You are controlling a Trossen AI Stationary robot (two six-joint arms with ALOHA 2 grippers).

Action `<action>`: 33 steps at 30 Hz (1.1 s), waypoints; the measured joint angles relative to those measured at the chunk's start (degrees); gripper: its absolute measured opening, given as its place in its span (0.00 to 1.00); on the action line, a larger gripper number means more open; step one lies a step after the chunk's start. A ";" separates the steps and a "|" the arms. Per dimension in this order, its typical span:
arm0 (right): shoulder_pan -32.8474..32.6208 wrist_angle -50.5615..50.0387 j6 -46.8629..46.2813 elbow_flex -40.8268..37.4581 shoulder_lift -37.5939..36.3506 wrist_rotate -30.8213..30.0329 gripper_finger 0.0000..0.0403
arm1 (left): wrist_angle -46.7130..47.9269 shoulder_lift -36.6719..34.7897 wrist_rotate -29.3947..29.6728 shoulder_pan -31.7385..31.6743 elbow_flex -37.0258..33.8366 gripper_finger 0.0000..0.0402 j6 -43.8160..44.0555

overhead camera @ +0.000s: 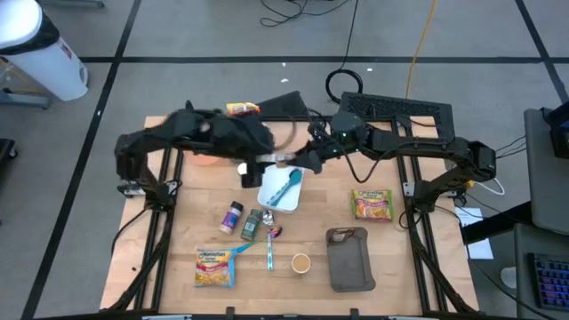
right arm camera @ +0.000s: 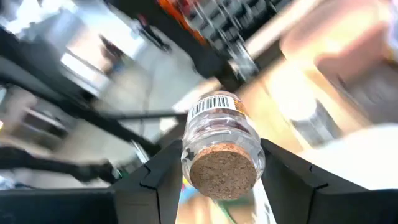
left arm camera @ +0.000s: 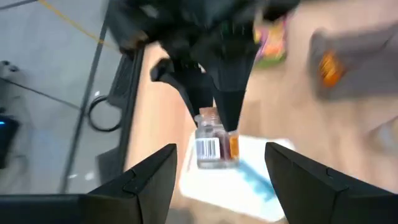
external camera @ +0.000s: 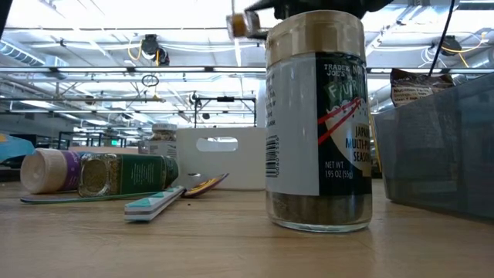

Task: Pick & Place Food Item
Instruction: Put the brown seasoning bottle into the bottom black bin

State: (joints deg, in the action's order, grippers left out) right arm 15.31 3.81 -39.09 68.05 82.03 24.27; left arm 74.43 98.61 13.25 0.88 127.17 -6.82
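The right gripper (right arm camera: 214,177) pinched a small cork-stoppered glass jar (right arm camera: 217,146), its 2 fingers pressed on either side, above the white tray (overhead camera: 281,188) near the middle of the table (overhead camera: 391,267). The left gripper (left arm camera: 221,180) hung just beside it with its jaws spread and nothing between them, facing the jar (left arm camera: 214,140).

A blue spoon (overhead camera: 284,187) lay in the tray. In front of the tray lay a purple-labelled bottle (overhead camera: 232,216), a green spice jar (overhead camera: 252,224) on its side and a spoon with a patterned handle. A ramen packet (overhead camera: 214,267) sat near the front left corner, a second noodle packet (overhead camera: 372,204) to the right, and a tall seasoning jar beside a dark grey tray (overhead camera: 349,260). A snack bag (overhead camera: 242,108) rested at the far edge.

In the low view the tall seasoning jar (external camera: 318,123) stood close, cutting off much of the table behind it. Both wrist pictures were smeared, so the jar's label could not be read. An orange shape under the left arm stayed mostly hidden.

The front right corner and far right of the table were bare wood.
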 joint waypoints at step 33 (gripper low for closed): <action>-36.93 -51.29 16.75 0.51 -17.10 -14.90 0.42 | -25.02 -5.54 -16.40 -5.15 -8.85 0.64 26.35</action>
State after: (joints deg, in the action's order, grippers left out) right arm -21.61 -47.48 -22.34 68.56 64.94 9.37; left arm 49.41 93.07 -3.15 -4.27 118.32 19.53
